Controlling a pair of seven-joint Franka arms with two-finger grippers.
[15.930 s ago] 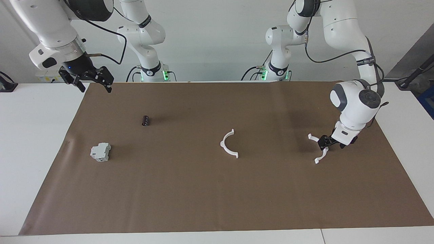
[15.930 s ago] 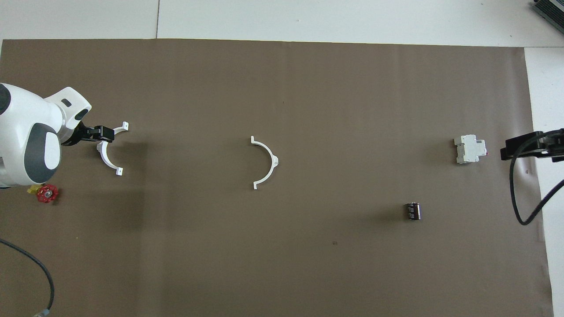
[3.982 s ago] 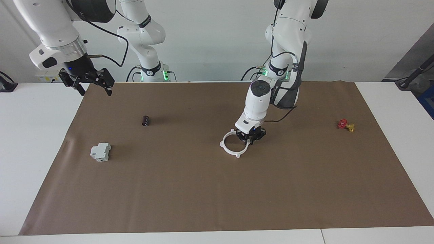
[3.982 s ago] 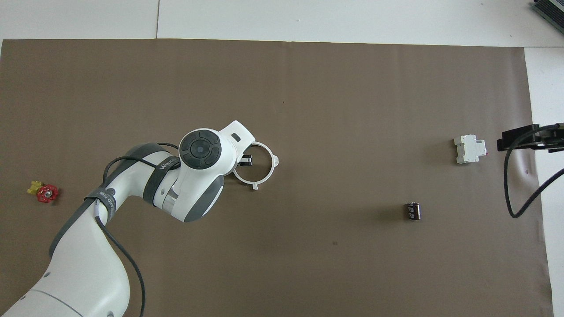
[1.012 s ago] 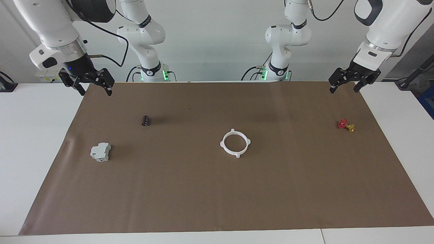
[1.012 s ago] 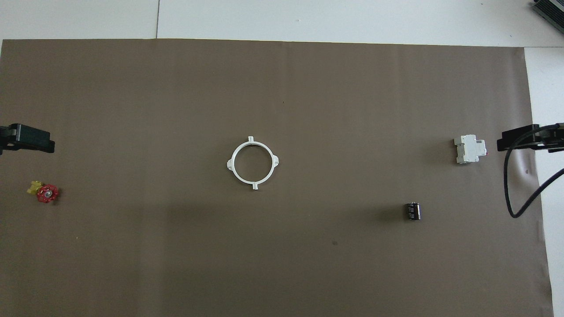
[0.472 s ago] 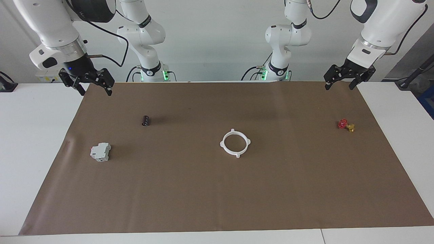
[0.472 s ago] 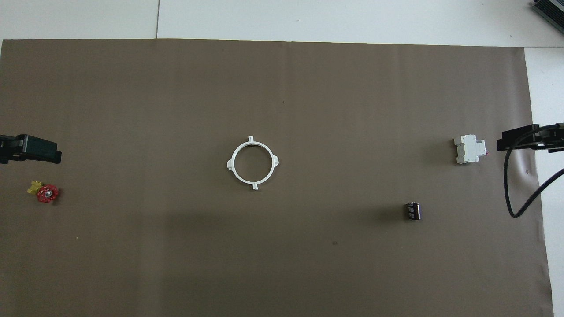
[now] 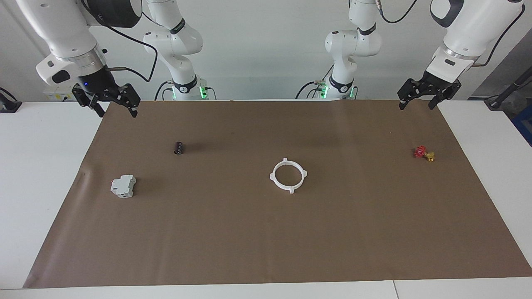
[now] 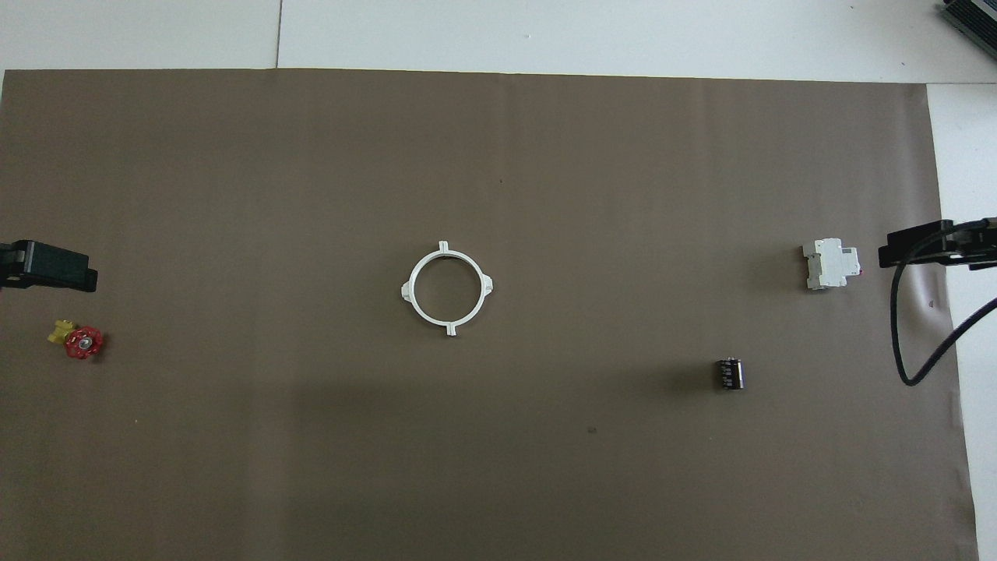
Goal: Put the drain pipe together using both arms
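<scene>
The drain pipe's two white half-rings lie joined as one closed ring (image 9: 273, 176) flat in the middle of the brown mat; it also shows in the overhead view (image 10: 484, 284). Nothing touches it. My left gripper (image 9: 416, 104) is open and empty, raised over the mat's corner by the robots at the left arm's end; only its tip shows in the overhead view (image 10: 48, 266). My right gripper (image 9: 117, 109) is open and empty, and waits raised over the mat's corner at the right arm's end; it also shows in the overhead view (image 10: 927, 248).
A grey-white boxy block (image 9: 123, 186) and a small black cylinder (image 9: 178, 147) lie toward the right arm's end. A small red and yellow valve (image 9: 424, 153) lies toward the left arm's end. The brown mat (image 9: 266, 241) covers most of the white table.
The left gripper carried one half-ring to the other, joined them into a ring, let go and drew back up to the mat's corner. The right arm has not moved.
</scene>
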